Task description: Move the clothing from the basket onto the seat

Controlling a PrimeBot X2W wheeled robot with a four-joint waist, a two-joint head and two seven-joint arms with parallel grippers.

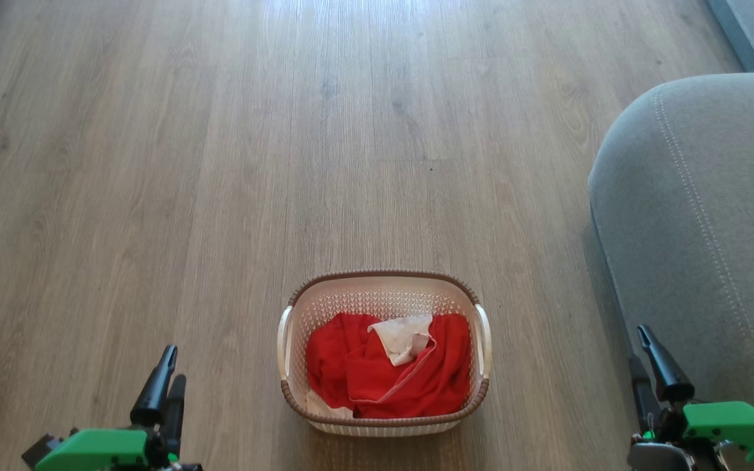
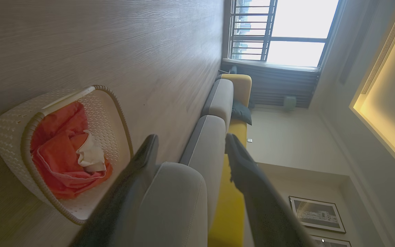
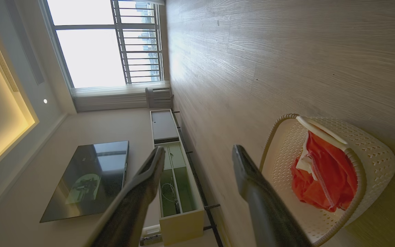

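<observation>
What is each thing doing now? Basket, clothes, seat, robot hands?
basket, upright on the floor, clothes inside.
clothing, crumpled in the basket, white piece on top.
seat, no clothing on the part shown.
left gripper, open, empty.
right gripper, open, empty.

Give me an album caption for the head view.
Red clothing lies in the basket on the floor, grey seat alongside.

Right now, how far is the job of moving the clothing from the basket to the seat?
Done: nothing; the visible part of the seat bears no garment. In hand: nothing; the left gripper and right gripper are open and empty. Left: all the red clothing and the white cloth, lying in the basket.
</observation>
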